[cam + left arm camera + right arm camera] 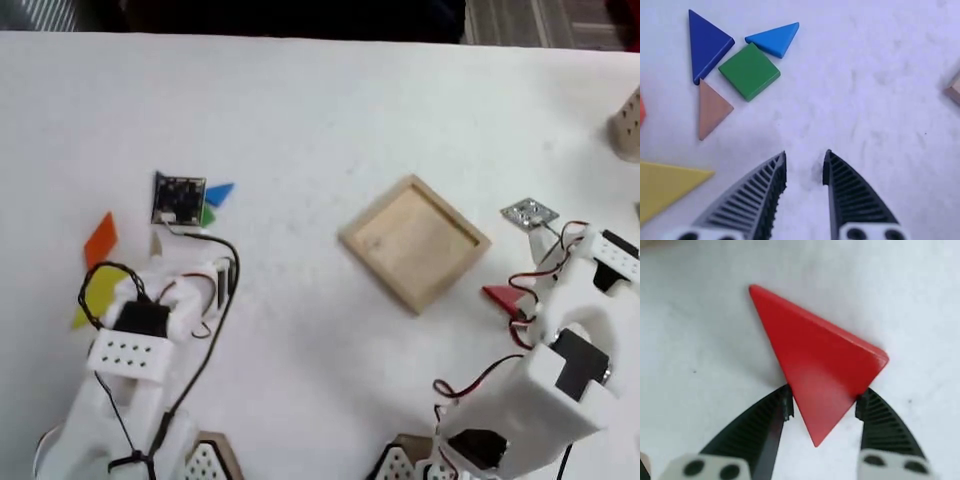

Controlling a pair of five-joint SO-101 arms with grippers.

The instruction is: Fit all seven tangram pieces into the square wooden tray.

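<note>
The square wooden tray (415, 242) lies empty at the table's middle, turned like a diamond. Just to its right a red triangle (820, 365) is held tilted off the table, and my right gripper (824, 400) is shut on its narrow end, a finger against each edge. On the left sit a dark blue triangle (707, 45), a light blue triangle (774, 39), a green square (749, 71), a tan triangle (712, 109), a yellow triangle (665, 187) and an orange parallelogram (100, 240). My left gripper (804, 162) hangs slightly open over bare table just right of them, holding nothing.
A beige object (628, 125) stands at the table's right edge. Both arm bases and their loose cables (215, 320) take up the front edge. Bare white table lies between the left pieces and the tray, and behind the tray.
</note>
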